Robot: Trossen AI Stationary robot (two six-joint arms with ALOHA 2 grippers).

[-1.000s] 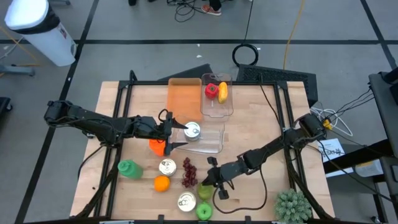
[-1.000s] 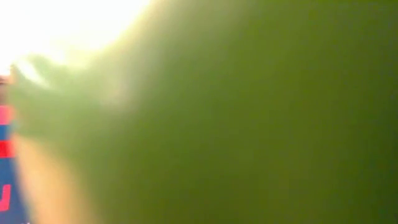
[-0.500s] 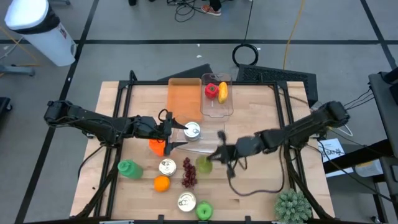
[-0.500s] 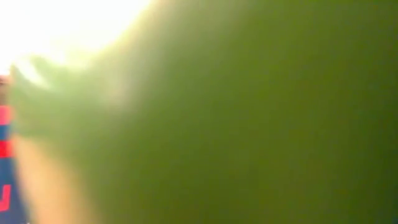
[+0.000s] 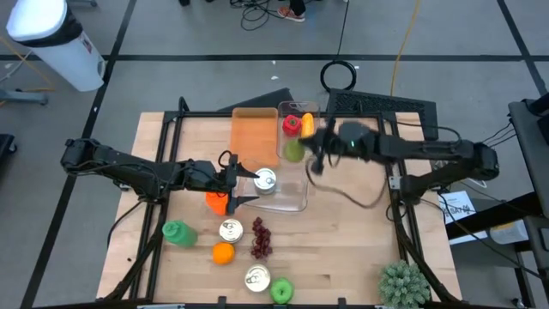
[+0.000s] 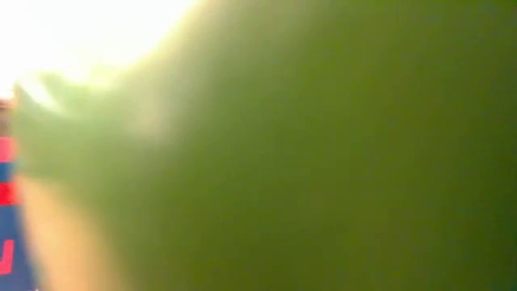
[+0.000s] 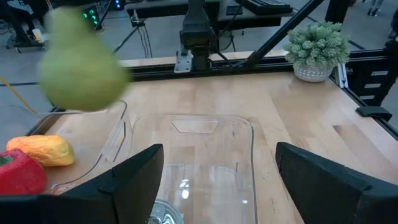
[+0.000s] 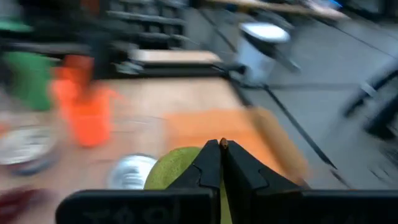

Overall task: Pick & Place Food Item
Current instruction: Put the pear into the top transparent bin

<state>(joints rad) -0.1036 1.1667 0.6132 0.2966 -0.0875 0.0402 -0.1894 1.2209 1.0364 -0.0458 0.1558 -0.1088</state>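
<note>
One green pear (image 5: pixel 294 151), smooth, firm, likely slippery, is pinched by its stem by the closed right gripper (image 5: pixel 309 153), upper centre of frame.

A robotics lab: a wooden desk (image 5: pixel 343 249) in a black metal frame (image 5: pixel 399 219) stands on grey taped floor (image 5: pixel 171 34), cables (image 5: pixel 266 10) trailing beyond its far edge, a white bin (image 5: pixel 51 43) nearby.

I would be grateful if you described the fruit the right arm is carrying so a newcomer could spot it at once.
Look to the far end of the wooden table, at the clear plastic tray holding a red pepper and a yellow fruit. Beside them, shut in the right gripper, hangs a pale green pear, the only green thing there.
</note>
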